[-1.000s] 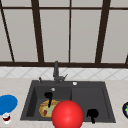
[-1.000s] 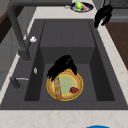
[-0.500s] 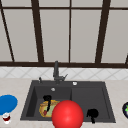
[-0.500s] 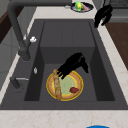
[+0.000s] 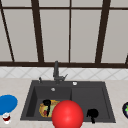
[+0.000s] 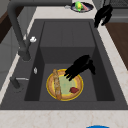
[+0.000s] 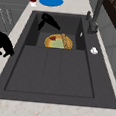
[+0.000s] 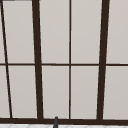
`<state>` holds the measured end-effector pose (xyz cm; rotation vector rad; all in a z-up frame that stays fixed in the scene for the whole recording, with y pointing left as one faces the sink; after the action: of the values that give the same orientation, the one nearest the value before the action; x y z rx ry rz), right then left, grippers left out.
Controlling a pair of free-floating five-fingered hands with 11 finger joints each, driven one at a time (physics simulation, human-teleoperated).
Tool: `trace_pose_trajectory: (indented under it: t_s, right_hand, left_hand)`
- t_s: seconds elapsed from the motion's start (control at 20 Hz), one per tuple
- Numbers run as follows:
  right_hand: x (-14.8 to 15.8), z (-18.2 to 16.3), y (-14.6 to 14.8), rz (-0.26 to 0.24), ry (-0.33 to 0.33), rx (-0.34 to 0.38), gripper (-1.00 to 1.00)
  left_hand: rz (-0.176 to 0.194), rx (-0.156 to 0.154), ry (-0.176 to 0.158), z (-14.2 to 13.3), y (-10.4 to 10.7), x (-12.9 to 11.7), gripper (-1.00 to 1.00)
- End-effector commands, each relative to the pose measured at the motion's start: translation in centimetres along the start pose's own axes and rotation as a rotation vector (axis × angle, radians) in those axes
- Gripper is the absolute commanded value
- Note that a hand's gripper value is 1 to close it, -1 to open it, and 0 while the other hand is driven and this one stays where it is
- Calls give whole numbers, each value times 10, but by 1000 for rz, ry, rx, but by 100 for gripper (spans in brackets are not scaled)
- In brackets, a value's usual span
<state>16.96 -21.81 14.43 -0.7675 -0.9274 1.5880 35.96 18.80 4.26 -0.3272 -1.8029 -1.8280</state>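
Note:
A yellow-rimmed plate (image 6: pixel 64 85) with a long bread stick, a pale green patch and a red piece lies on the floor of the sink's left basin (image 5: pixel 30 105). My left hand (image 6: pixel 80 66) hovers just above the plate's front side, open, fingers slanting down toward the food; it also shows as the left hand (image 5: pixel 47 103) and the left hand (image 7: pixel 48 20). My right hand (image 5: pixel 92 113) hangs idle over the sink's front right edge, fingers relaxed, holding nothing; the right hand (image 6: pixel 103 13) shows there too.
A dark faucet (image 5: pixel 56 72) stands behind the basin. A blue plate (image 5: pixel 7 103) and a small red cup (image 5: pixel 6 117) sit on the left counter. A dark bowl (image 6: pixel 81 6) with green food is on the right. A red ball (image 5: pixel 67 115) fills the foreground.
My left hand has drifted from over the plate's back side toward the sink's front wall, staying just above the plate. The right hand has not moved.

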Motion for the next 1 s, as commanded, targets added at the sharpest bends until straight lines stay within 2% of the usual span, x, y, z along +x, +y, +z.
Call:
trace_pose_trajectory:
  t_s: [0.0, 0.3, 0.35, 0.45, 0.6, 0.65, 0.7, 0.9, 0.95]
  right_hand:
    - [0, 0, 0, 0, 0, 0, 0]
    - [0, 0, 0, 0, 0, 0, 0]
    - [0, 0, 0, 0, 0, 0, 0]
    - [0, 0, 0, 0, 0, 0, 0]
    - [0, 0, 0, 0, 0, 0, 0]
    - [0, 0, 0, 0, 0, 0, 0]
    - [0, 0, 0, 0, 0, 0, 0]
    - [0, 0, 0, 0, 0, 0, 0]
    - [0, 0, 0, 0, 0, 0, 0]
  left_hand:
    - [4, 14, -9, 3, -6, -3, -100]
    - [-8, 3, -2, 0, -16, -9, -100]
    - [-9, -1, -9, 2, -27, -1, -100]
    - [4, -14, -22, 3, -37, 13, -100]
    - [73, -26, -20, 5, -48, 15, -100]
    - [88, -17, -10, 5, -45, 5, -100]
    - [78, -2, -8, 5, -43, 2, -100]
    - [55, -3, -6, -1, -35, -19, -100]
    - [48, 5, -10, -2, -33, -24, -100]
